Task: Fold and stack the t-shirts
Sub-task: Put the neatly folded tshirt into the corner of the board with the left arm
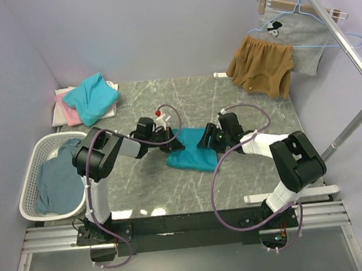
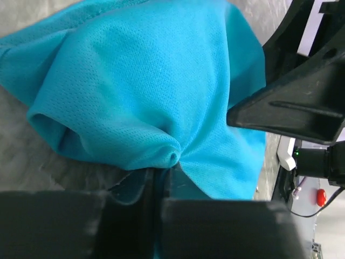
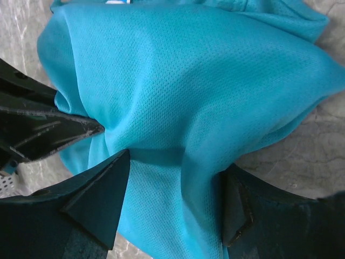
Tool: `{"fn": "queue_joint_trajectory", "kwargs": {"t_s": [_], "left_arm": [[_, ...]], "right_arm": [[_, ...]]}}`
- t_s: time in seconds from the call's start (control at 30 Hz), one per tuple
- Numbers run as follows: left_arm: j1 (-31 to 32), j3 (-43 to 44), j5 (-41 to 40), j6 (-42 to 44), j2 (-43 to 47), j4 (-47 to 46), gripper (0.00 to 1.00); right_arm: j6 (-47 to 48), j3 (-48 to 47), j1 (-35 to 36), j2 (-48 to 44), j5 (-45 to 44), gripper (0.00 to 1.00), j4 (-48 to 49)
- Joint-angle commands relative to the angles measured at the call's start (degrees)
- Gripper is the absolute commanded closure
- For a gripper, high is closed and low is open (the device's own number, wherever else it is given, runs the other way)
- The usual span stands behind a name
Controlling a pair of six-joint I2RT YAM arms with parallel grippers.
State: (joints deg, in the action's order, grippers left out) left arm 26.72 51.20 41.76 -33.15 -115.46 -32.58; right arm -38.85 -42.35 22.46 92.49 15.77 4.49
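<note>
Slate-blue t-shirt (image 1: 59, 176) lies in basket (image 1: 28, 185); left hand (image 2: 159, 174) pinches teal t-shirt (image 2: 151, 81).

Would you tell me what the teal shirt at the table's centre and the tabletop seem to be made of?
Teal shirt: soft matte knit, likely sports mesh, given the tiny pinholes. Tabletop: grey with white veins, so marble or a marble-look laminate.

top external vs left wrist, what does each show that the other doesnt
Only top external: the basket, the tee pile at the far left, and the hanging shorts. Only left wrist: the pucker where the shut left pincer nips the cloth, and the mesh weave. Both: the teal tee and the right pincer at its edge.
</note>
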Motion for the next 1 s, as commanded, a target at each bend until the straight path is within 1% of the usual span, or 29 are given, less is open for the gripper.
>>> {"fn": "queue_joint_trajectory", "kwargs": {"t_s": [0.0,0.03,0.1,0.13,0.17,0.2,0.23,0.27,0.3,0.33,0.37,0.4,0.43,0.5,0.53,0.6,0.63,0.73,0.8,0.9,0.97], "left_arm": [[0.4,3.4,0.2,1.9,-1.9,7.1,0.99],[0.5,5.0,-2.1,2.3,-1.4,8.6,0.99],[-0.1,7.4,-3.5,3.0,-0.1,10.9,0.99],[-0.4,10.6,-5.1,3.6,0.3,12.3,0.99],[-0.9,12.6,-6.3,4.1,0.7,16.5,0.99],[-2.2,14.8,-7.6,4.9,1.2,18.9,0.99],[-3.1,18.9,-9.3,6.0,1.4,21.1,0.99],[-3.9,21.2,-9.8,6.6,1.4,25.1,0.99],[-6.0,23.7,-10.4,7.5,0.9,28.1,0.99],[-6.8,28.7,-11.0,9.4,0.7,30.3,0.99],[-7.8,31.2,-12.0,10.4,0.4,32.2,0.99],[-9.7,33.6,-12.3,11.2,-0.5,36.2,0.99],[-10.6,38.3,-12.6,13.3,-0.9,37.7,0.99],[-13.6,43.2,-13.8,15.7,-3.0,42.0,0.99],[-14.8,48.0,-14.2,16.4,-3.9,43.6,0.99],[-18.4,52.5,-14.8,17.1,-6.4,46.8,0.99],[-19.7,56.5,-14.2,17.5,-7.2,47.6,0.99],[-24.1,62.4,-13.7,19.8,-9.3,49.1,0.99],[-26.7,65.7,-13.2,20.5,-10.9,48.5,0.99],[-32.6,71.2,-12.7,21.7,-14.0,50.2,0.99],[-34.8,71.4,-12.6,21.8,-14.4,48.1,0.99]], "right_arm": [[1.9,-2.3,-0.3,0.2,-1.2,0.32,-1.8],[2.0,-2.1,-0.4,-0.1,-1.3,0.32,-2.0],[2.5,-1.9,-0.6,-1.5,-1.5,0.32,-2.6],[2.6,-1.5,-0.6,-2.1,-2.3,0.32,-3.3],[3.0,-1.3,-0.6,-3.9,-3.0,0.32,-3.7],[3.3,-1.2,-0.6,-4.7,-3.7,0.32,-4.0],[3.4,-1.1,-0.7,-5.5,-5.3,0.31,-5.4],[4.1,-1.1,-0.7,-7.0,-5.7,0.3,-5.8],[4.5,-1.2,-0.7,-7.6,-5.7,0.29,-6.2],[4.8,-1.6,-0.8,-7.9,-5.5,0.29,-7.3],[5.6,-1.9,-0.7,-8.5,-5.1,0.28,-7.8],[5.9,-2.2,-0.8,-8.6,-4.6,0.28,-8.3],[6.2,-2.6,-0.8,-8.8,-4.3,0.28,-8.6],[6.8,-3.4,-0.8,-8.5,-3.6,0.28,-8.7],[6.9,-3.6,-0.7,-8.1,-3.5,0.28,-8.9],[6.9,-4.6,-0.7,-6.8,-2.6,0.28,-8.8],[6.9,-4.8,-0.7,-6.3,-2.2,0.28,-8.5],[5.9,-5.5,-0.7,-4.3,-0.4,0.28,-7.0],[5.5,-5.9,-0.8,-2.8,0.8,0.28,-6.3],[4.8,-7.0,-0.7,-0.2,2.5,0.29,-5.0],[4.8,-7.6,-0.7,1.6,3.8,0.29,-4.7]]}}
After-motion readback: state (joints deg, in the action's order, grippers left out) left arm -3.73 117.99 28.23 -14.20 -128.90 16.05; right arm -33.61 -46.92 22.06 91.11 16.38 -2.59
